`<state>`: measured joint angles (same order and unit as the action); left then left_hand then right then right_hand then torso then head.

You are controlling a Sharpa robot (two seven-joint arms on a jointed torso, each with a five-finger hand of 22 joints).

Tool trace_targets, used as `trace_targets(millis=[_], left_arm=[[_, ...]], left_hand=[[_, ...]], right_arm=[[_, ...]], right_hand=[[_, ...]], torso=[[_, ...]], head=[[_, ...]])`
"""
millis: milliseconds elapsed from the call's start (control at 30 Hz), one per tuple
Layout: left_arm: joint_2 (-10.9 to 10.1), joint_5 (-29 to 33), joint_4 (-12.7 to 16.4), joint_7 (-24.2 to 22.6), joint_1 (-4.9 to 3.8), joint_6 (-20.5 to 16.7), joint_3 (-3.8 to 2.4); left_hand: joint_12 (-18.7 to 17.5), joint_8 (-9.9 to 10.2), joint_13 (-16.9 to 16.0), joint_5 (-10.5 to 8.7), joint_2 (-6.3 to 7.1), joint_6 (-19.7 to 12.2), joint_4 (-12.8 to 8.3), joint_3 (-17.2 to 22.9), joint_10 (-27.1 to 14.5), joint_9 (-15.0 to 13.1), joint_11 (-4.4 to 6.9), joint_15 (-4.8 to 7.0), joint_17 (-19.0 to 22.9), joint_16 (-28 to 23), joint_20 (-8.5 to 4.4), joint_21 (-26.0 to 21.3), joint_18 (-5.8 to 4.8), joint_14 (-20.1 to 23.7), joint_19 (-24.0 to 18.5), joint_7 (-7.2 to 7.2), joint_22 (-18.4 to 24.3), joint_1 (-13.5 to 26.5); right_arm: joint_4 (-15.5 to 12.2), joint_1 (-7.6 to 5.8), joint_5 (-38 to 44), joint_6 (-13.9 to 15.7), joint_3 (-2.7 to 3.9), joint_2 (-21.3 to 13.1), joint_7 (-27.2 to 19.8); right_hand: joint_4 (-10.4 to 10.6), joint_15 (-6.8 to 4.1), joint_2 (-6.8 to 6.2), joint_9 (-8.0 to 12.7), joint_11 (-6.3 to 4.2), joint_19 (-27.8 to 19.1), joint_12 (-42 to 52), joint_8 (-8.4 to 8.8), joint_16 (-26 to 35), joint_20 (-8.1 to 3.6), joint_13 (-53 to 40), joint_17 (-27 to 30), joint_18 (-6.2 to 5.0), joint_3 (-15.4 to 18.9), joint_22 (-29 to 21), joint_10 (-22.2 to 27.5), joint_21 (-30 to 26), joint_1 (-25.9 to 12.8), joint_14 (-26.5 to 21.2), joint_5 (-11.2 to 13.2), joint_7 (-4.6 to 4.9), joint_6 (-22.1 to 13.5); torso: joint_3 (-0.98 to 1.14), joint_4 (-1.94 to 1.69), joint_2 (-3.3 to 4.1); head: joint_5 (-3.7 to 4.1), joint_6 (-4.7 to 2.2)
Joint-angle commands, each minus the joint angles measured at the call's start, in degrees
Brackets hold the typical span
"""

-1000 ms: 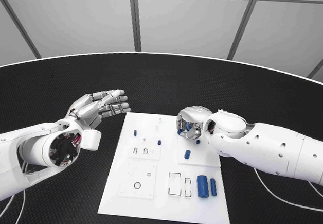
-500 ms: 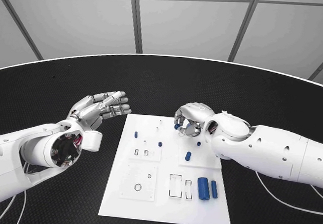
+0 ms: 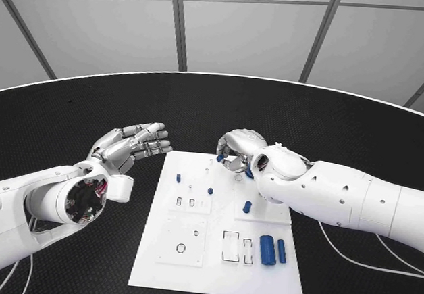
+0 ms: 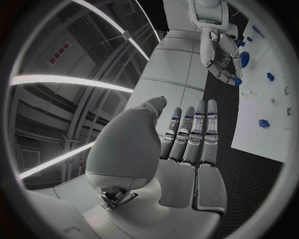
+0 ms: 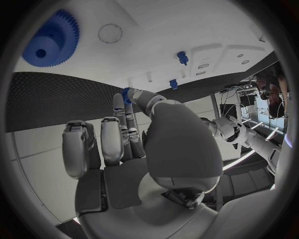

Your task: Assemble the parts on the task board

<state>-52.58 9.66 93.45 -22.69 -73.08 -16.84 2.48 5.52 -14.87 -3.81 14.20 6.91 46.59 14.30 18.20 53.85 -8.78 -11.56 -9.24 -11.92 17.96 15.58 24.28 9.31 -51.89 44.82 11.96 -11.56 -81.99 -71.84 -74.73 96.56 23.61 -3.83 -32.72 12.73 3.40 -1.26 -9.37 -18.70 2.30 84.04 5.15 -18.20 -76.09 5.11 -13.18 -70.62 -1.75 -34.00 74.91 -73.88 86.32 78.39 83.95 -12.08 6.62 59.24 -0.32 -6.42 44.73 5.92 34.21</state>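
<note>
One task board [image 3: 262,272] on table [image 3: 78,110]. Two hands: left hand [image 3: 130,143], right hand [image 3: 237,149]. Two large blue cylinders [image 3: 267,249] side by side. One blue gear [image 5: 51,42]. Four small blue pegs [image 3: 247,206] visible on board.

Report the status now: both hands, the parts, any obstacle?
Left hand open, beside task board. Right hand pinching small blue part over board's far edge. Blue gear lies nearby; no obstacle seen.
</note>
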Motion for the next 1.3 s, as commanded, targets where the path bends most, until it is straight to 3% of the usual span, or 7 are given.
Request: trace_targets(millis=[33,100,200,700,1300], left_arm=[[0.0,0.0,0.2,0.0,-0.04,0.0,0.00],[0.0,0.0,0.3,0.0,-0.09,0.1,-0.01],[0.0,0.0,0.3,0.0,-0.22,0.1,-0.01],[0.3,0.0,0.1,0.1,-0.73,0.2,-0.01],[0.3,0.0,0.3,0.1,-1.07,0.3,-0.01]], left_hand=[[-0.3,0.2,0.1,-0.22,0.32,0.2,0.0,0.4,0.0,0.1,-0.15,0.07,-0.1,-0.3,-0.10,0.4,1.07,0.4,0.3,2.67,-0.1,0.2],[-0.3,0.2,0.1,-0.22,0.32,0.2,0.0,0.4,0.0,0.1,-0.15,0.07,-0.1,-0.3,-0.10,0.4,1.07,0.4,0.3,2.67,-0.1,0.2],[-0.3,0.2,0.1,-0.22,0.32,0.2,0.0,0.4,0.0,0.1,-0.15,0.07,-0.1,-0.3,-0.10,0.4,1.07,0.4,0.3,2.67,-0.1,0.2],[-0.3,0.2,0.1,-0.22,0.32,0.2,0.0,0.4,0.0,0.1,-0.15,0.07,-0.1,-0.3,-0.10,0.4,1.07,0.4,0.3,2.67,-0.1,0.2],[-0.4,0.2,0.1,-0.23,0.33,0.2,-0.1,0.5,0.0,0.1,-0.16,0.05,-0.1,-0.3,-0.10,0.5,1.05,0.5,0.2,2.68,-0.1,0.2]], right_arm=[[1.3,0.00,0.0,-0.1,0.00,1.4,-0.1],[2.2,0.00,0.0,-0.2,0.01,2.0,-0.2],[2.9,0.00,0.0,-0.3,0.01,2.6,-0.3],[5.0,-0.01,0.0,-0.7,0.01,3.8,-0.1],[6.7,-0.01,0.0,-3.5,0.00,5.2,-0.2]], right_hand=[[0.1,-0.30,-0.10,-2.4,0.37,2.2,0.1,-0.73,-0.2,-0.43,-0.1,0.0,0.35,0.1,9.5,-0.2,0.2,-0.5,2.6,0.3,-0.08,0.4],[0.0,-0.31,-0.11,-2.4,0.37,2.2,0.0,-0.73,-0.3,-0.43,-0.1,-0.1,0.37,0.1,9.6,-0.1,0.3,-0.5,2.6,0.3,-0.08,0.3],[0.0,-0.31,-0.12,-2.5,0.37,2.2,0.0,-0.72,-0.3,-0.43,-0.1,-0.1,0.37,0.1,9.6,-0.1,0.3,-0.5,2.6,0.3,-0.07,0.3],[0.0,-0.30,-0.13,-2.5,0.38,2.3,0.0,-0.72,-0.4,-0.43,-0.1,-0.2,0.38,0.1,9.7,-0.1,0.3,-0.5,2.7,0.3,-0.05,0.2],[0.1,-0.26,-0.21,-2.7,0.45,2.3,-0.1,-0.72,-0.4,-0.41,-0.1,-0.1,0.39,0.2,9.7,-0.1,0.3,-0.8,2.7,0.3,0.00,0.1]], torso=[[-0.14,-0.35,0.39],[-0.17,-0.43,0.48],[-0.23,-0.56,0.60],[-0.19,-0.52,0.57],[-0.22,-0.52,0.69]], head=[[0.17,-0.19],[0.28,0.21],[0.41,-0.26],[0.11,-0.29],[-0.05,-0.18]])
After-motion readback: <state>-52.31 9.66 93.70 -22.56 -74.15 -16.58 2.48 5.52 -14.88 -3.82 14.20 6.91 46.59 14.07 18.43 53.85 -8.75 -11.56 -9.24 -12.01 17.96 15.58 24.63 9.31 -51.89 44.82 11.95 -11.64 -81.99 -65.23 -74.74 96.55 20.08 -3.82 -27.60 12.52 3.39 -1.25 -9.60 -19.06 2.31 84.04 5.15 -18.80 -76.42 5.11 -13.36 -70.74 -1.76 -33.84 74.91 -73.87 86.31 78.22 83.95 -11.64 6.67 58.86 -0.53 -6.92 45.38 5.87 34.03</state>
